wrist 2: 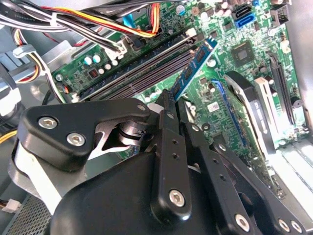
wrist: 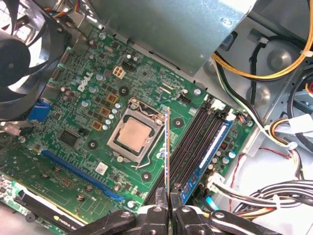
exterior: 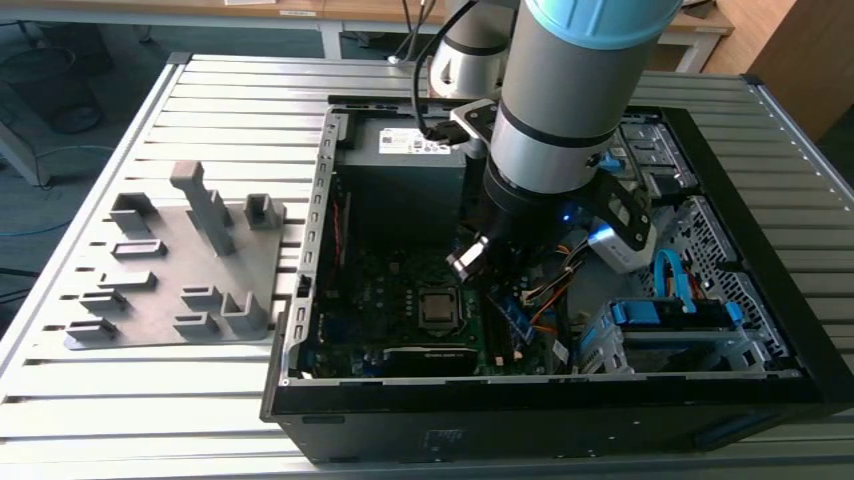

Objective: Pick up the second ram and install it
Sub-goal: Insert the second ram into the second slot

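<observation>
My gripper point(wrist: 169, 211) is shut on the second ram point(wrist: 168, 147), a thin stick seen edge-on in the first wrist view, reaching out from the fingertips. In the second wrist view the ram point(wrist 2: 195, 68) shows its blue-green face with black chips, beyond the black fingers point(wrist 2: 168, 127). It hangs above the motherboard, over the edge of the row of long memory slots point(wrist: 193, 142) beside the CPU socket point(wrist: 134, 134), apart from the slots. In the exterior view the gripper point(exterior: 470, 262) is down inside the open computer case point(exterior: 534, 385).
A blue stick point(wrist: 210, 152) stands in the outer memory slot. Bundles of cables point(wrist: 274, 191) run close beside the slots. A black fan point(wrist: 19, 54) sits at the board's far corner. A grey plastic holder point(exterior: 187, 265) lies on the slatted table at the exterior view's left of the case.
</observation>
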Controlling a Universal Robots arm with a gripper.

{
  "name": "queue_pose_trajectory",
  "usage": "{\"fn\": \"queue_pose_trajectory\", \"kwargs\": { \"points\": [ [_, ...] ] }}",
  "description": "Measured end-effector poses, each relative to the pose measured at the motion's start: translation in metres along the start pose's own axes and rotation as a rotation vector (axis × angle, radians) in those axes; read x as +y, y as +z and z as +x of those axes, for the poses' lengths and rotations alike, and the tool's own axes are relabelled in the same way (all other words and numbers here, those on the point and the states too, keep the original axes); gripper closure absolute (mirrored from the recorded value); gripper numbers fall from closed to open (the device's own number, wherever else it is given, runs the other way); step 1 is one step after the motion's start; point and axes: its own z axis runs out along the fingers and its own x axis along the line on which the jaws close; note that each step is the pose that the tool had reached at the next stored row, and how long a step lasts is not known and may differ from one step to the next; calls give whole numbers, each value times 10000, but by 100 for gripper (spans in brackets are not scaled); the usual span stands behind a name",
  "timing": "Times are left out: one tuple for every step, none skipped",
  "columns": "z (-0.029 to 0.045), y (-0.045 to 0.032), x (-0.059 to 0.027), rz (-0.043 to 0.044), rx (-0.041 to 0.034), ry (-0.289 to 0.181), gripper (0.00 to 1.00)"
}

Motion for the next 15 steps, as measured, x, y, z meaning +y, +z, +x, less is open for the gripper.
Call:
{"fn": "queue_pose_trajectory", "kwargs": {
  "points": [
    [0, 0, 0, -1, 0, 32, 86],
    [0, 0, 0, -1, 0, 61, 86],
    [0, 0, 0, -1, 1, 88, 86],
    [0, 0, 0, -2, 1, 114, 86],
    [0, 0, 0, -2, 2, 145, 86],
    [0, 0, 0, -2, 2, 176, 86],
    [0, 0, 0, -3, 2, 201, 86],
    [0, 0, 0, -2, 3, 224, 86],
    [0, 0, 0, -4, 3, 250, 86],
    [0, 0, 0, -3, 3, 276, 86],
    [0, 0, 0, -4, 4, 300, 86],
    [0, 0, 0, -4, 4, 323, 86],
    [0, 0, 0, -5, 4, 349, 86],
    [0, 0, 0, -5, 4, 378, 86],
    [0, 0, 0, -5, 5, 403, 86]
  ]
}}
